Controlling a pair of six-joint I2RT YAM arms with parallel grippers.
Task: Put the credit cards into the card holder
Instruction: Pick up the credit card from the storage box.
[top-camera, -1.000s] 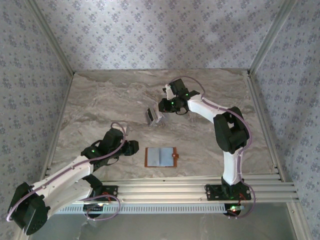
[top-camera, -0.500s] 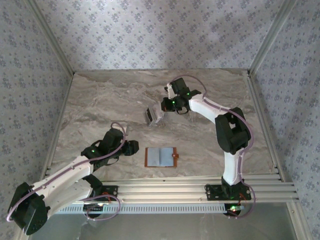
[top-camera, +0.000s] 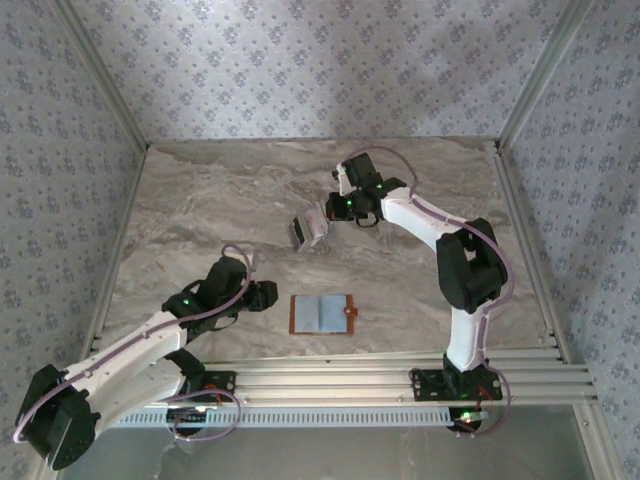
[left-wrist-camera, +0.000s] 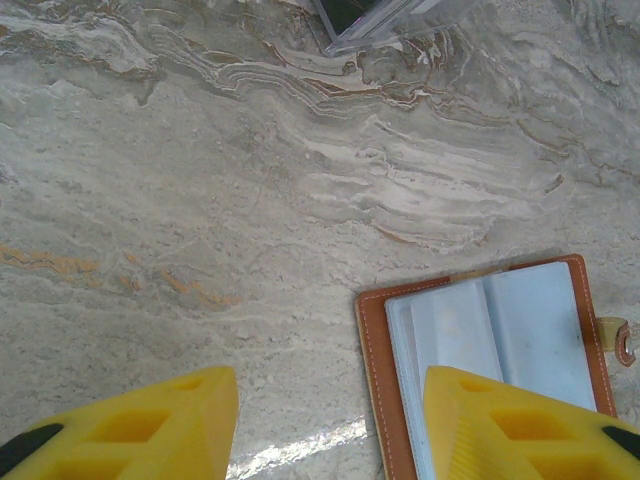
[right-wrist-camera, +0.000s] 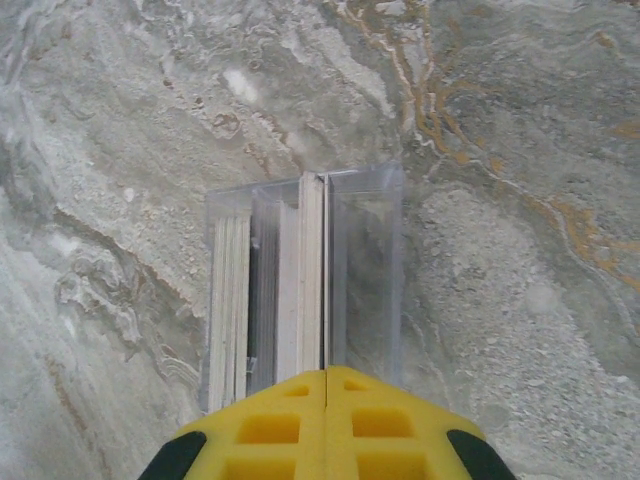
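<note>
Card holder (left-wrist-camera: 490, 345) cut off below; clear case (left-wrist-camera: 375, 25) cut off above.

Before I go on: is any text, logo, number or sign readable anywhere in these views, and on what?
No text reads in any view.
On the credit cards: nothing legible; they stand edge-on in their clear stand, faces hidden, and are too small from the top camera.
On the card holder: plain pockets and leather, no print.
On the wallpaper: floral pattern, no lettering.
</note>
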